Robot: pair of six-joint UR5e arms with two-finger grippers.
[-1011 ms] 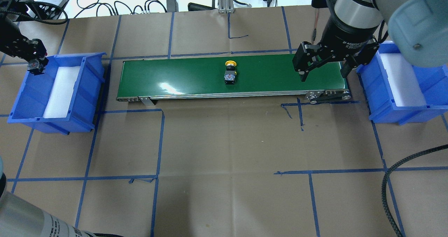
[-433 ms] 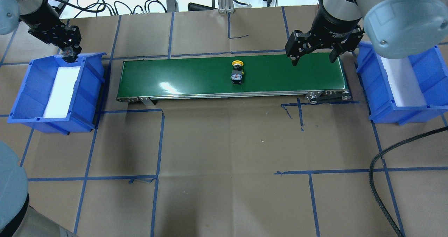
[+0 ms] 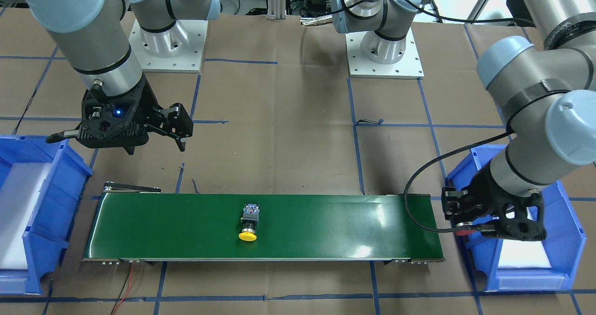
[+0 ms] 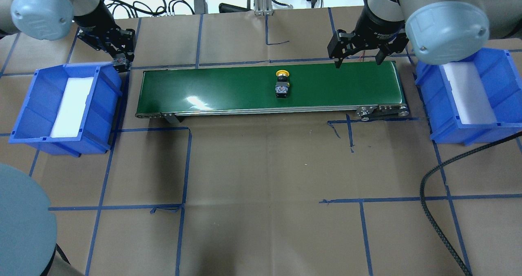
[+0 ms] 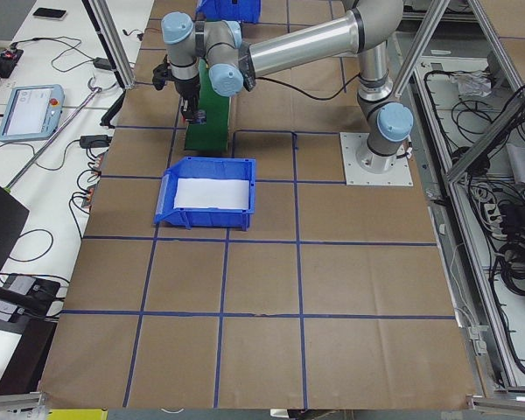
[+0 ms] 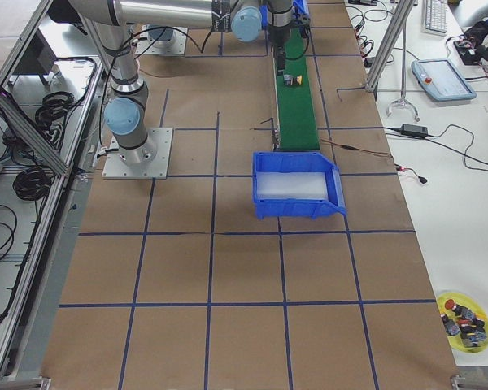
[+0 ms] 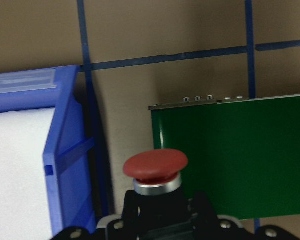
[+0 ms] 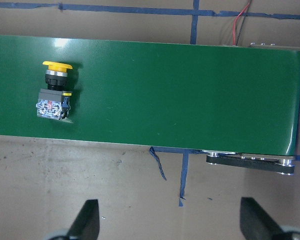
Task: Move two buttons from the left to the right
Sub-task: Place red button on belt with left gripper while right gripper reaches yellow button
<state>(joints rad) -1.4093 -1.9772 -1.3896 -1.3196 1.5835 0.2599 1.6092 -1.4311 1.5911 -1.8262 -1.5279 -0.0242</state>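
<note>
The yellow-capped button [image 4: 282, 82] lies on its side near the middle of the green conveyor belt [image 4: 212, 86]; it also shows in the front view [image 3: 249, 220] and the right wrist view [image 8: 54, 91]. My left gripper [image 4: 122, 61] is shut on the red-capped button [image 7: 155, 166] and holds it over the gap between the left blue bin [image 4: 34, 104] and the belt's left end. In the front view the red cap [image 3: 463, 233] shows under that gripper. My right gripper [image 4: 359, 59] is open and empty, above the belt's near edge near its right end, apart from the yellow button.
The right blue bin [image 4: 487, 115] with a white foam liner stands past the belt's right end. A black cable [image 4: 432, 178] runs over the paper at the front right. Blue tape lines cross the brown paper. Cables and devices lie beyond the table's far edge.
My left gripper has carried the red button from over the left bin toward the belt's left end. The yellow button has ridden right along the belt. My right gripper has moved back and left.
</note>
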